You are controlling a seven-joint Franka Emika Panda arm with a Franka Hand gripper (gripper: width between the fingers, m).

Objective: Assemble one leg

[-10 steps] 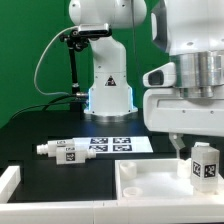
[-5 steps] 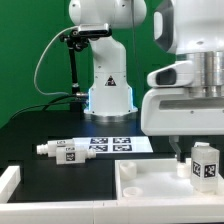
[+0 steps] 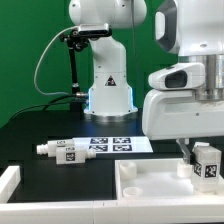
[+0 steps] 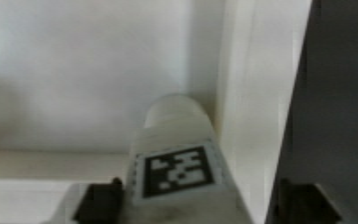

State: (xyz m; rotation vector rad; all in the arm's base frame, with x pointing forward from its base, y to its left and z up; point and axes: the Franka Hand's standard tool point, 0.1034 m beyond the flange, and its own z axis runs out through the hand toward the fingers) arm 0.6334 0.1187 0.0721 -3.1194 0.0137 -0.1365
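A leg [image 3: 207,166], a small white post with a black-and-white tag, stands upright at the right end of the large white tray-shaped part [image 3: 150,187]. My gripper [image 3: 197,157] hangs over it from above with a dark finger [image 3: 185,150] beside it. In the wrist view the leg [image 4: 181,170] is in the space between the two dark fingers [image 4: 101,202] of the gripper [image 4: 202,206], which is still wide open. Two more legs [image 3: 62,151] lie side by side on the black table, toward the exterior view's left.
The marker board [image 3: 115,143] lies flat behind the tray-shaped part. The robot base [image 3: 108,85] stands at the back, with a black stand and cable [image 3: 72,60] beside it. Another white part [image 3: 8,186] sits at the lower corner on the exterior view's left.
The wrist and gripper have shifted a little toward the exterior view's right and turned. The leg stays upright in nearly the same spot on the tray-shaped part.
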